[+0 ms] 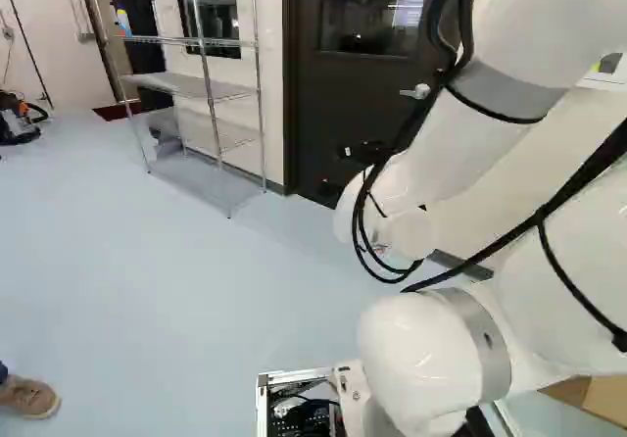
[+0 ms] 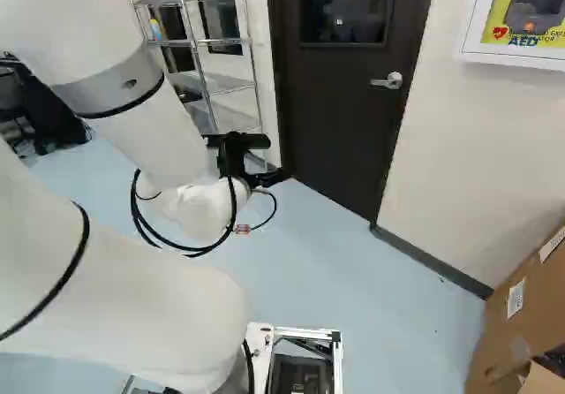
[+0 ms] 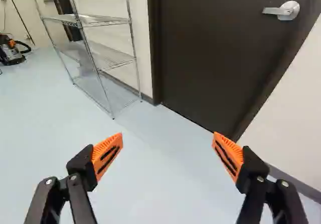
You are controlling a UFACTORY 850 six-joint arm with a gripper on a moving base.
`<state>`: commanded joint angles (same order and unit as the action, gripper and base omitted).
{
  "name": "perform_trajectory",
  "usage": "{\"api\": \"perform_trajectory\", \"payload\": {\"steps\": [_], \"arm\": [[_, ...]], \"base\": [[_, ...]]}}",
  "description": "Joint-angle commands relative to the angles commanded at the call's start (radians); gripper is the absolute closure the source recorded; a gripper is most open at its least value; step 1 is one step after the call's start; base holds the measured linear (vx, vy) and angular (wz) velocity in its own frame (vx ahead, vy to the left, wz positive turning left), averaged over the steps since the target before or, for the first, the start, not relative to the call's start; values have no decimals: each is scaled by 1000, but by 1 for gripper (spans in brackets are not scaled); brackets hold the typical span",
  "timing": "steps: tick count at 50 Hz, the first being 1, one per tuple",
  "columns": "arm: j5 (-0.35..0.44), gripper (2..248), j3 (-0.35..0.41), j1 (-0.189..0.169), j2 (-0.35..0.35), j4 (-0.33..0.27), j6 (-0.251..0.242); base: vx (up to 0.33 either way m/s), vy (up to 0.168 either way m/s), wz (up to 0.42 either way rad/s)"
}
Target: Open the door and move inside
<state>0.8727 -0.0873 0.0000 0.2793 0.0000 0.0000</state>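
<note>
A dark brown door (image 2: 349, 102) with a window stands closed in its frame ahead of the arm. Its silver lever handle (image 2: 388, 81) is on the door's right side in the right base view. My black gripper (image 2: 256, 160) is left of and lower than that handle there. In the left base view the arm partly covers the door (image 1: 338, 94), while the handle (image 1: 417, 92) shows beside it. The wrist view has my gripper (image 3: 168, 146) open, its orange pads wide apart with nothing between them; the door (image 3: 215, 48) and lever handle (image 3: 283, 10) are ahead, touching neither finger.
A wire shelf (image 3: 103, 58) stands against the wall beside the door. A white AED cabinet (image 2: 521, 56) hangs on the wall on the door's handle side. Cardboard boxes (image 2: 521, 314) stand near the base. A person's shoe (image 1: 29, 397) shows at the left of the left base view.
</note>
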Motion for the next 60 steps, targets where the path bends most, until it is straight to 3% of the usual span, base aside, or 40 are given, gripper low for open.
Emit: {"api": "perform_trajectory", "payload": {"steps": [43,60], "arm": [[0,3,0,0,0,0,0],[0,3,0,0,0,0,0]], "base": [[142,-3,9],[198,-17,-191]]}}
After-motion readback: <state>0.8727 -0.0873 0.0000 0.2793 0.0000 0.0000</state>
